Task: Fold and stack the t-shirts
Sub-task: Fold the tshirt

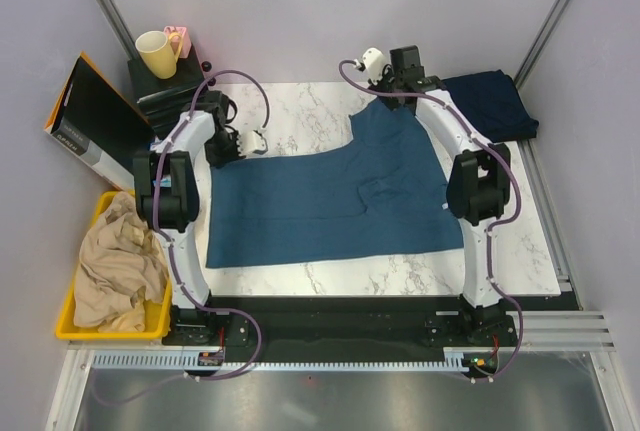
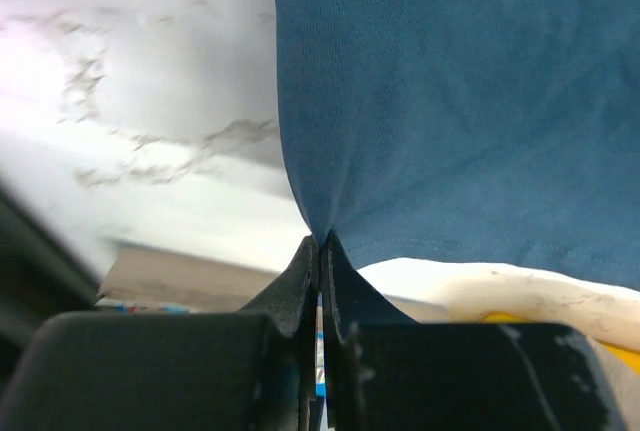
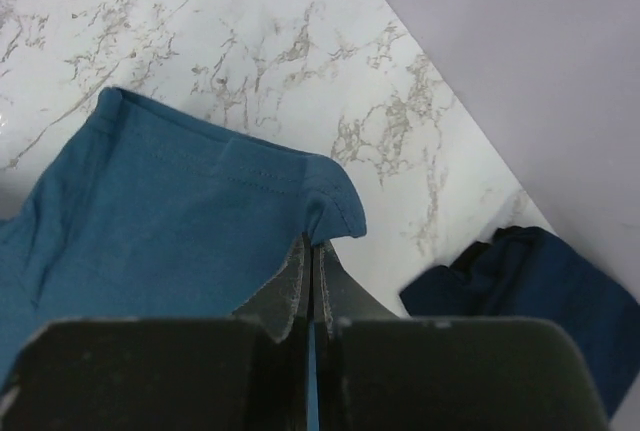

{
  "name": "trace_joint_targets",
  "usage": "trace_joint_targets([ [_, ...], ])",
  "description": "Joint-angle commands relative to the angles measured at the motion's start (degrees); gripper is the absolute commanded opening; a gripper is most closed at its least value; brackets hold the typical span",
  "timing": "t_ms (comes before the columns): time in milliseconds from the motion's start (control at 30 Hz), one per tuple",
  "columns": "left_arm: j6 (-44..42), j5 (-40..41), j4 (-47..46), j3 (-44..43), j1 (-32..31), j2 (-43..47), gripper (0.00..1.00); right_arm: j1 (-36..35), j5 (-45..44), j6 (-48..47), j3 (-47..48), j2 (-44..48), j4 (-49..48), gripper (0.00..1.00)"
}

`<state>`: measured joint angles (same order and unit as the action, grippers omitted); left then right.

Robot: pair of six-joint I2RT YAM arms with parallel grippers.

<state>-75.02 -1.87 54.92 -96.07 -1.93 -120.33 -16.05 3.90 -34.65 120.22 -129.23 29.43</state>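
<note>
steel-blue t-shirt (image 1: 330, 201) is spread on the table (image 1: 300, 111), its far corners pinched in the closed left gripper (image 2: 320, 243) and right gripper (image 3: 311, 244) (navy t-shirt (image 1: 490, 101) lies far right). the first fold seems in hand; both corners should be lifted evenly toward the near hem.

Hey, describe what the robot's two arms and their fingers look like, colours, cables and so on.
The left arm and right arm both have white curved links joined by chunky black joint housings. A lavender cable loops along each arm from base to wrist. The fingers are black wedges tapering to thin tips, set on blocky black bodies. No markings are readable.
</note>
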Motion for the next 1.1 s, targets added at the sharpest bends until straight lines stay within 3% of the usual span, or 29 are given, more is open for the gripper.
trace_joint_targets([
  [0,0.40,3.43,-2.79,-1.58,0.97,5.10,0.02,0.85,-1.62,-3.49,-3.85,7.75,-0.43,0.00],
  [367,1.46,3.37,-4.03,9.58,1.23,17.66,0.02,2.08,0.49,-8.59,-15.81,21.46,7.64,0.00],
  [667,-4.60,3.71,-3.85,30.22,1.06,31.99,0.02,2.17,7.33,-13.06,-22.04,30.17,21.62,0.00],
  [833,-4.61,3.10,-3.59,33.40,0.53,34.90,0.02,1.82,9.72,-15.35,-28.27,33.07,28.83,0.00],
  [1067,-4.17,2.75,-3.24,35.07,-0.26,36.48,0.02,0.15,7.44,-18.78,-39.18,41.23,31.12,0.00],
])
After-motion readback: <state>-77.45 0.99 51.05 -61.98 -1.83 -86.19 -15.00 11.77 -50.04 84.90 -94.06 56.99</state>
